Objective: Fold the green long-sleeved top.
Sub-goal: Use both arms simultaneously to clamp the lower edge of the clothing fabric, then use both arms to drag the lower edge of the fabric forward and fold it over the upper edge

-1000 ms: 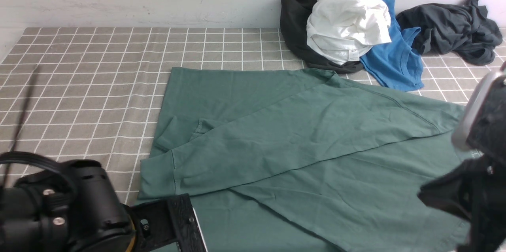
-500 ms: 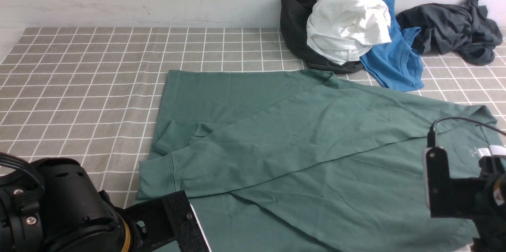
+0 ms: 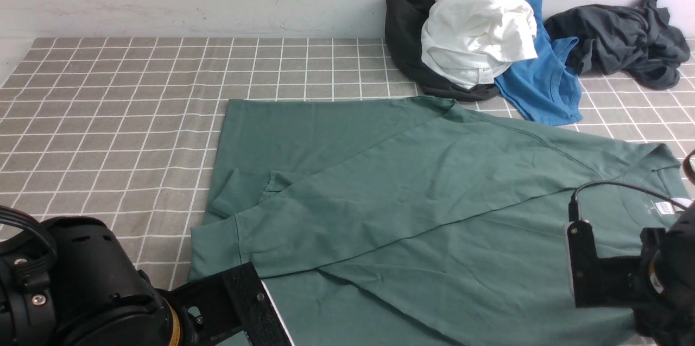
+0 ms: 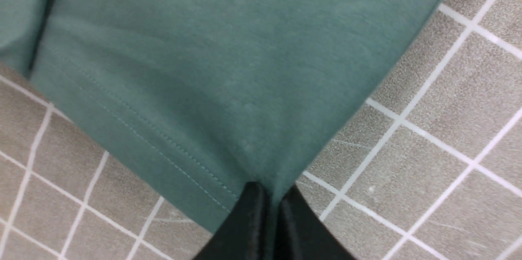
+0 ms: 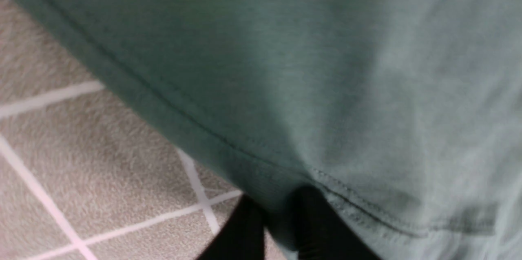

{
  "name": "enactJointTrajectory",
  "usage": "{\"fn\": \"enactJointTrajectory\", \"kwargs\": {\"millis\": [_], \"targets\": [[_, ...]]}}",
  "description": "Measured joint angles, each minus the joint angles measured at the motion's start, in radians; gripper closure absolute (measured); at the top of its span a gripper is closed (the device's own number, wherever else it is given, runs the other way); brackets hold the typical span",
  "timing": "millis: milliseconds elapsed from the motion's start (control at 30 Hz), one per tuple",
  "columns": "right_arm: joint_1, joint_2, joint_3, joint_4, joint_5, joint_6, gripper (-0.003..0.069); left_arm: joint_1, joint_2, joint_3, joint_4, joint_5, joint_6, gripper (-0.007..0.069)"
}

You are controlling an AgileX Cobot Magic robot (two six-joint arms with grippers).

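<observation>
Cotton-green, the green long-sleeved top (image 3: 412, 183) lies spread on the checked tablecloth (image 3: 125, 96). The left gripper (image 4: 272, 190) pinches its near edge and the right gripper is closing on it; the body fold probably needs both lifted forward evenly.

Left gripper (image 4: 271, 194) has smooth black fingers (image 4: 248, 227); its arm (image 3: 81, 281) shows silver screws (image 3: 37, 299), brass ring (image 3: 174, 327), looped cables (image 3: 24, 221).

Laundry-folding setup: checked tablecloth (image 3: 136, 118), clothes heap (image 3: 478, 36)

green top (image 3: 412, 183): 1 | blue T-shirt (image 3: 543, 85): 1 | black garment (image 3: 404, 25): 1 | dark grey garment (image 3: 619, 36): 1 | white clothes (image 3: 478, 36): one or two, unclear | grippers: 2, left gripper (image 4: 270, 194), right gripper (image 5: 277, 211)
</observation>
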Motion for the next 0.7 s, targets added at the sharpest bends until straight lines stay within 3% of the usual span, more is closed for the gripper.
{"fn": "enactJointTrajectory", "kwargs": {"millis": [100,200,367,533,700], "targets": [[0.0,-0.062,0.0,0.012,0.002,0.13,0.0652,0.029,-0.019,-0.025,-0.021,0.028,-0.014,0.0618],[0.0,-0.132,0.0,0.004,0.015,0.254,0.0661,0.106,-0.027,-0.097,-0.057,0.046,-0.016,0.0618],[0.0,-0.158,-0.023,-0.019,0.025,0.329,0.0662,0.233,-0.011,-0.234,-0.105,0.026,-0.017,0.0614],[-0.013,-0.086,-0.2,-0.044,0.022,0.415,0.0662,0.392,0.135,-0.448,-0.126,-0.034,-0.017,0.0611],[-0.066,0.077,-0.427,-0.05,-0.027,0.425,0.0662,0.467,0.332,-0.639,-0.126,-0.12,-0.02,0.0611]]}}
